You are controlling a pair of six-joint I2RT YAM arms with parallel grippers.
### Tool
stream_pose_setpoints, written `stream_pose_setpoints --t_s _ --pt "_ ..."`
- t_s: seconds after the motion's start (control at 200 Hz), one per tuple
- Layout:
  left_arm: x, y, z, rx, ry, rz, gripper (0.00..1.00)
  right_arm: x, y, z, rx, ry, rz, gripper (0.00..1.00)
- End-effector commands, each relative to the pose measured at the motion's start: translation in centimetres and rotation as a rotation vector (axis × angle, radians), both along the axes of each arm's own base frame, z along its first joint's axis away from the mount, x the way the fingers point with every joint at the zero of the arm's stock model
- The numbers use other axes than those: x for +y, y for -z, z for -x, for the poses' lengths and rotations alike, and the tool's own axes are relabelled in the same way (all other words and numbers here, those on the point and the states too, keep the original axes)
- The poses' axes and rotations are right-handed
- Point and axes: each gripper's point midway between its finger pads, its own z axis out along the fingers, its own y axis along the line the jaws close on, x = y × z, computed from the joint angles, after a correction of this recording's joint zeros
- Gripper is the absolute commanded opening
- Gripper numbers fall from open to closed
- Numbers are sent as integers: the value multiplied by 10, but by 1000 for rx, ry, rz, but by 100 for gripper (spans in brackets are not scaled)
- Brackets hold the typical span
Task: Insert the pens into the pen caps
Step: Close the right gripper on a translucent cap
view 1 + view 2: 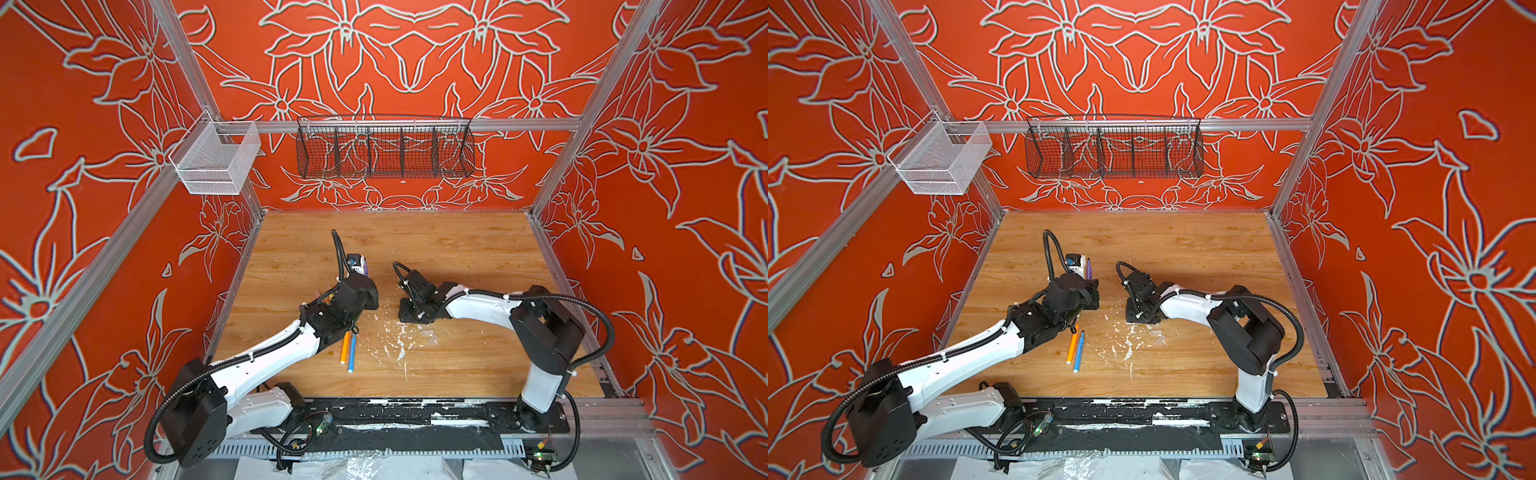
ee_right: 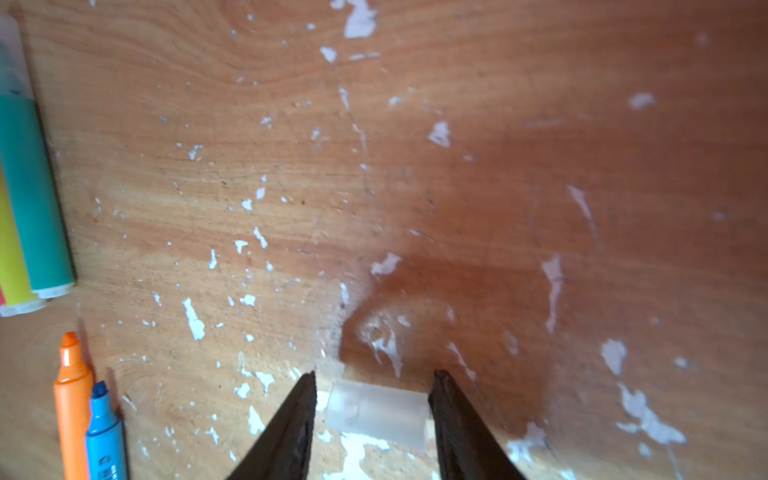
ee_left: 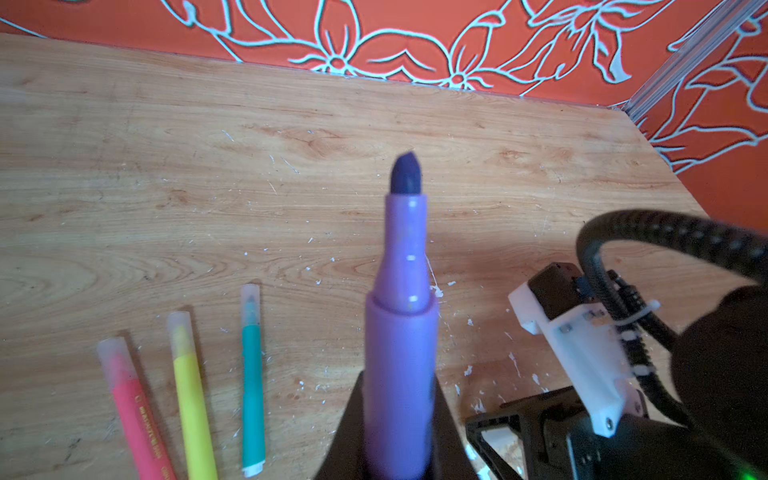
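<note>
Print on pink pen [image 3: 137, 415] illegible, left hand [image 3: 399, 434] pinching purple pen [image 3: 405, 270], right hand [image 2: 374, 376] spread astride clear cap [image 2: 376, 411].

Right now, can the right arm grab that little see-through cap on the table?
Probably yes. The right gripper has its open jaws on either side of the clear cap, with nothing else between them.

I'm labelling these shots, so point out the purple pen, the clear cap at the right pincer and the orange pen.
purple pen [image 3: 401, 340]: left wrist view, on its wide barrel.
clear cap [image 2: 376, 411]: right wrist view, middle of the tube.
orange pen [image 1: 345, 349]: a top view, mid-barrel.
</note>
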Motion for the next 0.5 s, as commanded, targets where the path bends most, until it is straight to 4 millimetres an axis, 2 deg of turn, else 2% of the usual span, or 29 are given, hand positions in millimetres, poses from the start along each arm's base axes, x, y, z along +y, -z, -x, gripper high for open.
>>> stream_pose_setpoints --t_s 0.0,0.135,0.34,0.495 --pt "8 -16 0 -35 -43 27 0 -9 14 8 29 -53 129 48" --pt "10 -18 1 -41 -47 29 0 -10 14 8 23 -53 157 50" --pt "11 -20 2 -44 -45 28 0 -25 2 9 -18 -19 202 61" --pt "11 -21 3 -48 -44 32 0 -27 4 11 -16 -38 258 65"
